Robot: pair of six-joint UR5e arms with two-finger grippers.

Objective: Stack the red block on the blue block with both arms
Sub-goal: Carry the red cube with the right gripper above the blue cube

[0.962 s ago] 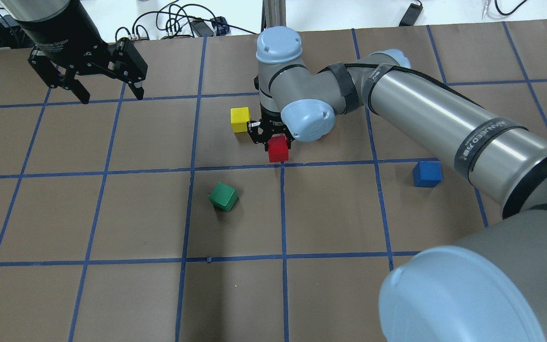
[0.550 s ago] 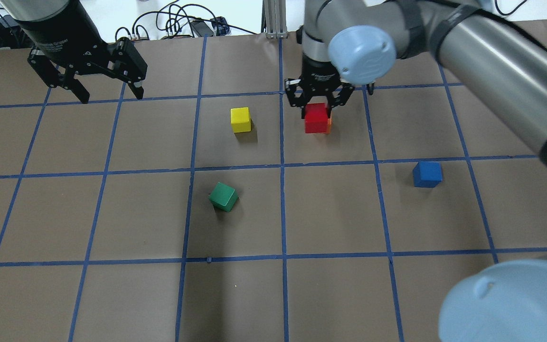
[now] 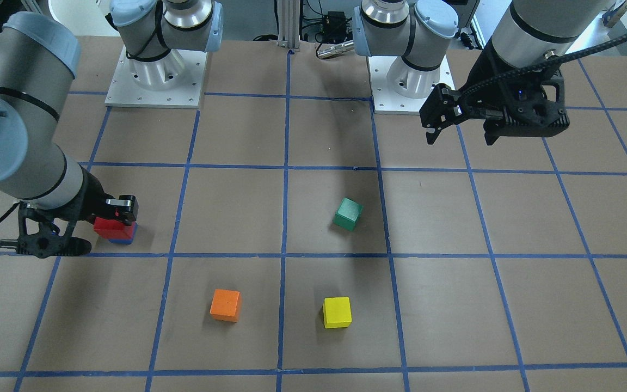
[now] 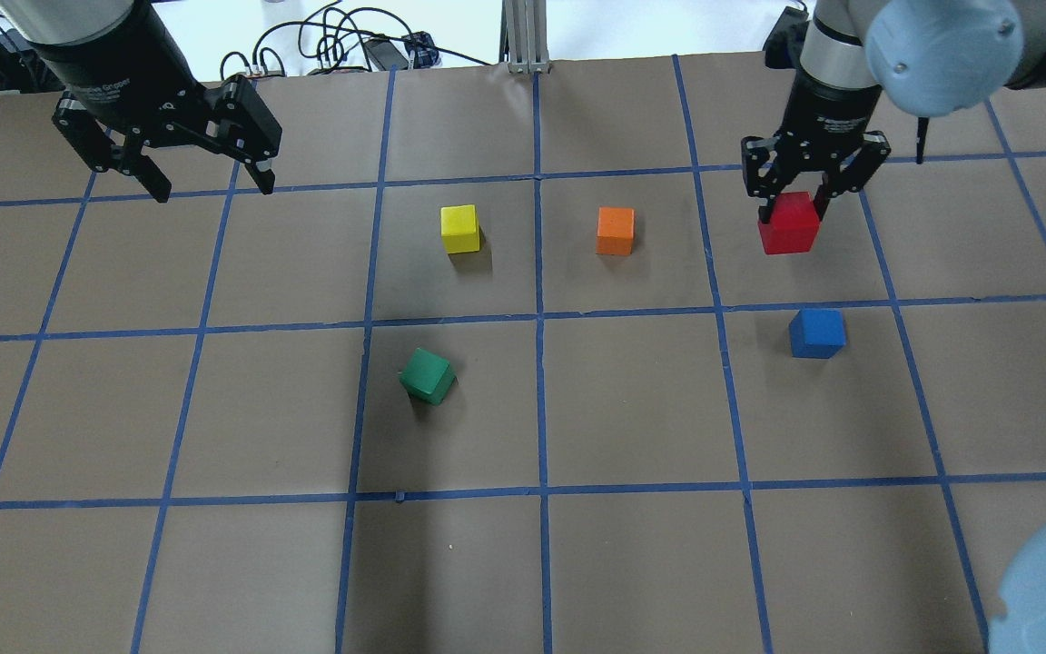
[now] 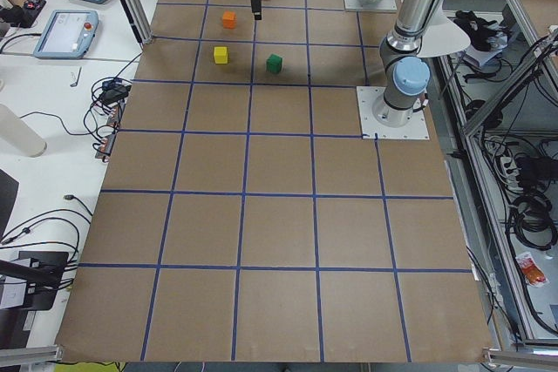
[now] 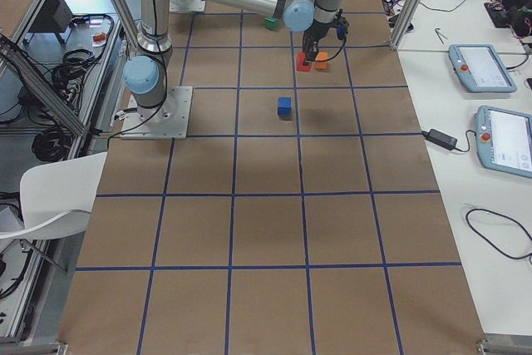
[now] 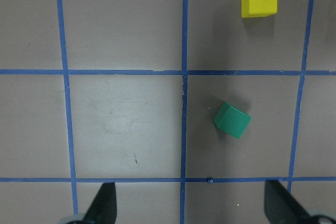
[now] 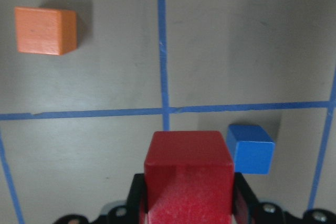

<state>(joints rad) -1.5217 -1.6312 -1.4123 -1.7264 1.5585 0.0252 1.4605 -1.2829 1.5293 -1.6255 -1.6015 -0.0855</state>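
The right gripper pinches the red block between its two fingers, one on each side face. The block hangs below the fingertips, above the table.

In the overhead view the blue block lies between 5 and 6 o'clock from the red block. It sits flat on the table and apart from the red one. In the right wrist view the blue block shows just beside the red block, at 3 o'clock and farther from the camera. From the front-facing camera the red block covers most of the blue one, with only a blue edge showing under it.

There are five blocks, one of each colour: red, blue, orange, yellow and green. Seen from overhead, the orange block is at 9 o'clock from the right gripper and the yellow block is farther along the same line. The green block, turned askew to the tape grid, is at about 8 o'clock.

There are two grippers. The left gripper is well away at 9 o'clock, above the table, with its fingers spread wide and nothing between them.
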